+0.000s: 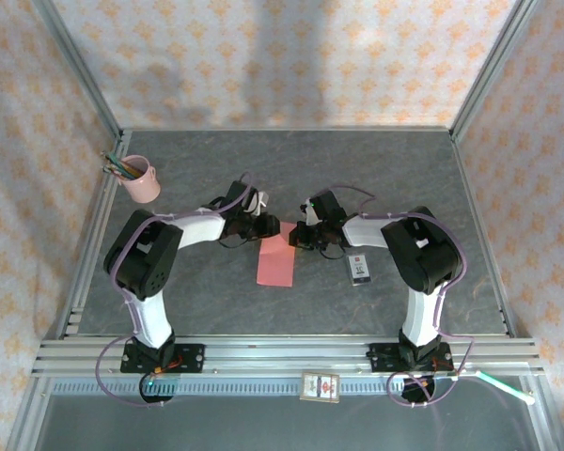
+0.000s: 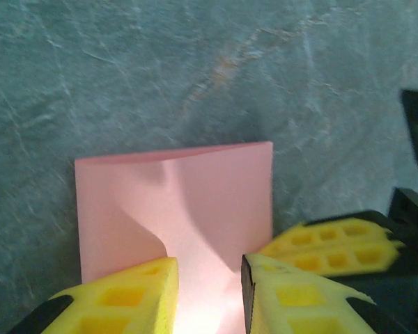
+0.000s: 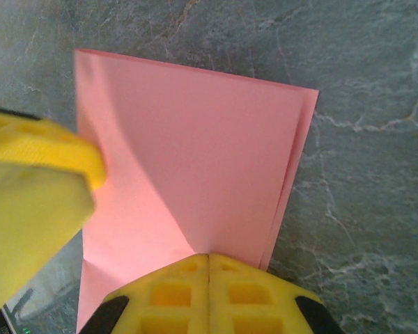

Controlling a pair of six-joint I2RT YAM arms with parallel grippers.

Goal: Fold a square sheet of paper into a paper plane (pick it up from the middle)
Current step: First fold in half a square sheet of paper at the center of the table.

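1. Top external: the square sheet of paper (image 1: pixel 275 263), salmon pink, is folded into a narrow rectangle. It lies flat on the grey stone table (image 1: pixel 197 291), near the small white-and-black box (image 1: pixel 360 267) on the box's left, not touching it.
2. Same view: the left gripper (image 1: pixel 266 228) sits at the sheet's far end, further left of the box than the sheet's middle. The right gripper (image 1: pixel 301 237) is over the sheet's far right corner, between sheet and box. The jaws are too small here to read.
3. Same view: the pink pencil cup (image 1: pixel 143 178) is well apart from the box, far-left of it. A small card (image 1: pixel 321 386) lies on the near rail, nearer than the box.
4. Left wrist adds the following:
   - The left pincer's yellow fingers (image 2: pixel 125 299) stand apart, partly open, with the sheet's pink surface in the gap.
   - I cannot tell whether they touch the paper.
   - The top layer bulges up in a soft wave, which the overhead view flattens out.
   - One yellow finger of the right gripper sits at the sheet's right corner.
5. Right wrist adds the following:
   - The right pincer is closed, its pads pressed tight together, with the tips on the sheet's edge.
   - I cannot tell whether the paper is pinched or just pressed.
   - Two slightly offset edges along the sheet's right side show that it is doubled.
   - The left gripper's finger looms blurred at the sheet's left edge.
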